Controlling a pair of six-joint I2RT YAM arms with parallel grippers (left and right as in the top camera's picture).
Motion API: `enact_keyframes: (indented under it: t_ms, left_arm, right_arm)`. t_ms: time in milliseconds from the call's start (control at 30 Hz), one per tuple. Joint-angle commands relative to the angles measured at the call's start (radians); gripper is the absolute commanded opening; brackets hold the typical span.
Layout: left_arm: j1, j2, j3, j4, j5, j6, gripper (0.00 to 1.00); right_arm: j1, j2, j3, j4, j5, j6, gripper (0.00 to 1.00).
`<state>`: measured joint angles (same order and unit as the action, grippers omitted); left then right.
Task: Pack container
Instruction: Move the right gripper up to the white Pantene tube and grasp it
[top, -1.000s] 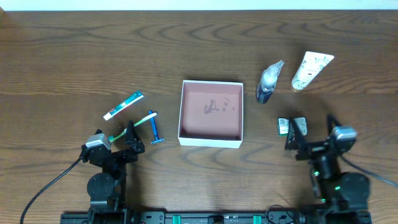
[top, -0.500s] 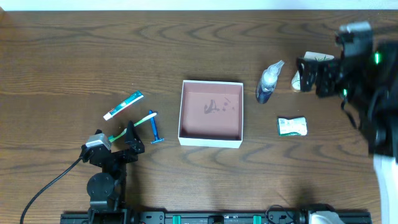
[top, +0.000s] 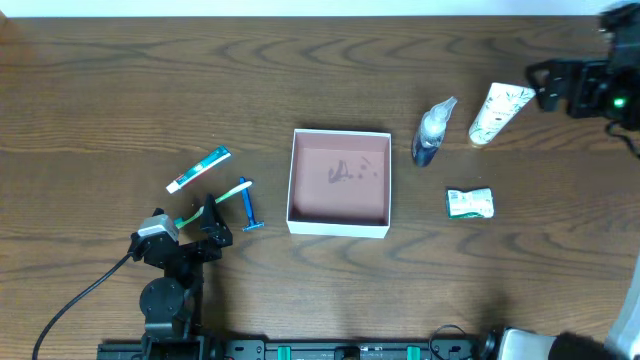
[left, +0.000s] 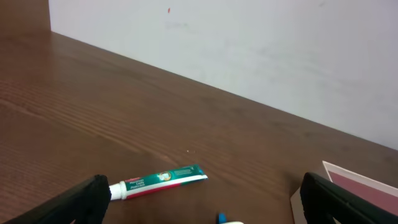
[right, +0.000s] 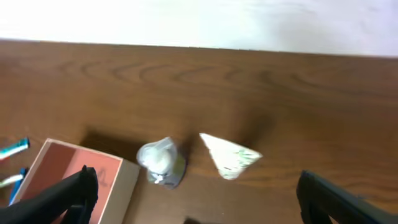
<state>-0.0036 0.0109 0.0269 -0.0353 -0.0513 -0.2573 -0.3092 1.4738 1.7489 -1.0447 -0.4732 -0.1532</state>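
Sitting near the middle of the table (top: 120, 90), the container (top: 338, 228) rests flat with its open side up. It is square, so no side reads as a long axis. Its walls run parallel to the table edges, and the dark scribble on its reddish-brown floor lies toward the far right corner.

The left arm crouches low at the near left. The left gripper (top: 212, 222) points mostly toward the far side, just beside the toothbrush (top: 228, 192) and the blue razor (top: 249, 207). Its fingers (left: 87, 198) stand wide apart with nothing between them. The toothpaste tube (top: 198, 169) lies further out on the table.

The right arm reaches out at the far right edge. The right gripper (top: 542, 85) is turned left toward the white tube (top: 500, 113), jaws spread and empty. The spray bottle (top: 433, 133) lies between that tube and the container, and a small green packet (top: 469, 203) lies nearer, to the container's right.
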Motion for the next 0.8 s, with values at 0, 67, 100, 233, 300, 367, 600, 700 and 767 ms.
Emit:
enact_keyframes:
  t_ms: [0,67,100,233,300,367,600,700,767]
  left_arm:
    - [0.003,-0.004,-0.023,-0.034,-0.009,0.013,0.98]
    - [0.003,-0.004,-0.023,-0.034,-0.009,0.013,0.98]
    - [0.003,-0.004,-0.023,-0.034,-0.009,0.013,0.98]
    - [0.003,-0.004,-0.023,-0.034,-0.009,0.013,0.98]
    - [0.003,-0.004,-0.023,-0.034,-0.009,0.013,0.98]
    - [0.003,-0.004,-0.023,-0.034,-0.009,0.013,0.98]
    - [0.003,-0.004,-0.023,-0.034,-0.009,0.013,0.98]
    - [0.003,-0.004,-0.023,-0.034,-0.009,0.013,0.98]
    - [0.003,-0.004,-0.023,-0.034,-0.009,0.013,0.98]
  right_arm:
    - [-0.055,0.068,0.015,-0.019,-0.101,0.018,0.99]
    - [-0.068,0.102,0.015,-0.024,-0.099,0.018,0.99]
    - [-0.072,0.121,0.015,-0.028,-0.100,0.019,0.99]
    - [-0.076,0.175,0.015,-0.073,-0.114,0.029,0.99]
    - [-0.068,0.186,0.015,-0.110,-0.130,0.029,0.99]
    - [-0.061,0.187,0.015,-0.126,-0.146,0.029,0.99]
    - [-0.075,0.176,0.015,-0.101,-0.146,0.021,0.93]
    - [-0.082,0.178,0.015,-0.061,-0.054,0.000,0.94]
    - [-0.082,0.182,0.014,-0.027,-0.017,-0.013,0.95]
